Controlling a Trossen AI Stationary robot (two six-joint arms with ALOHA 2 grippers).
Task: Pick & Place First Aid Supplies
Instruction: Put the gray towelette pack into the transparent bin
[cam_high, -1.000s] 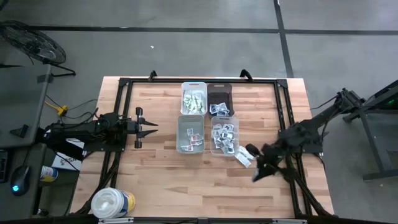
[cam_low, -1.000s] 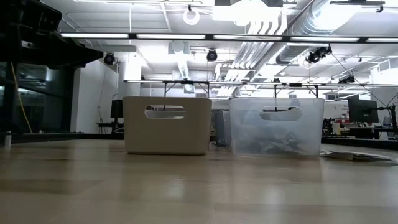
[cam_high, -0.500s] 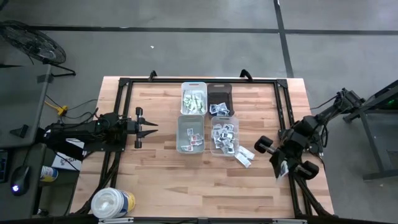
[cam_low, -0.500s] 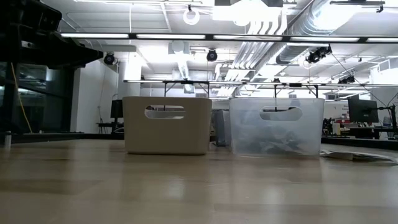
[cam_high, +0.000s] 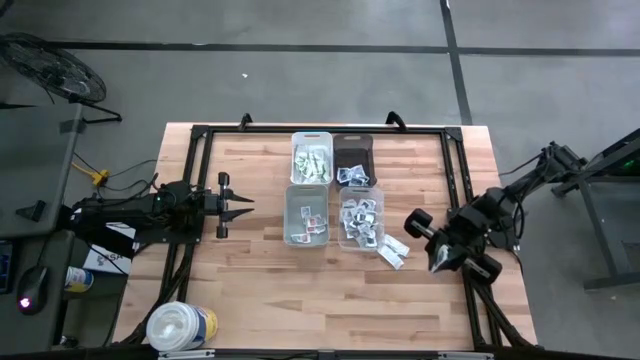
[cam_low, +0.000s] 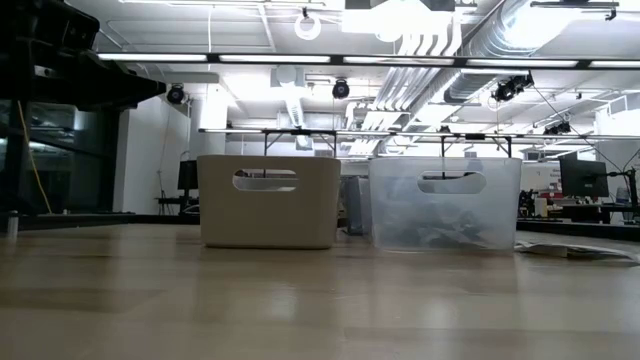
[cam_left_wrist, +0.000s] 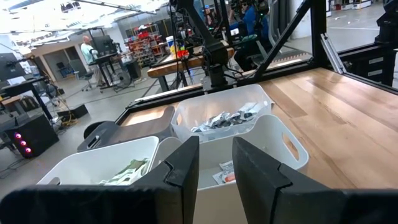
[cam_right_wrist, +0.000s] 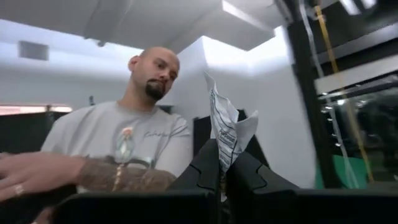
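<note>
**Packet pinched, moving away from the bins**

Our right pincer (cam_right_wrist: 221, 163) is clamped together on one white printed packet (cam_right_wrist: 225, 132), which stands up between its fingers. In the high view that pincer (cam_high: 441, 258) sits over the right side of the surface (cam_high: 250, 280), just beyond the clear bin of packets (cam_high: 360, 218), with the wrist tipped upward toward a person (cam_right_wrist: 118, 152) beyond the surface. Two more loose packets (cam_high: 394, 250) lie beside that bin.

We judge the step in hand to be carrying this packet away from the bins, toward the lower right corner of the surface. To do it well, we should level the wrist first and stop squarely over that corner before letting go, since so light a slip may flutter.

Our left pincer (cam_left_wrist: 211, 165) waits with its fingers slightly apart, holding nothing, facing the white bin (cam_left_wrist: 245, 149).
</note>
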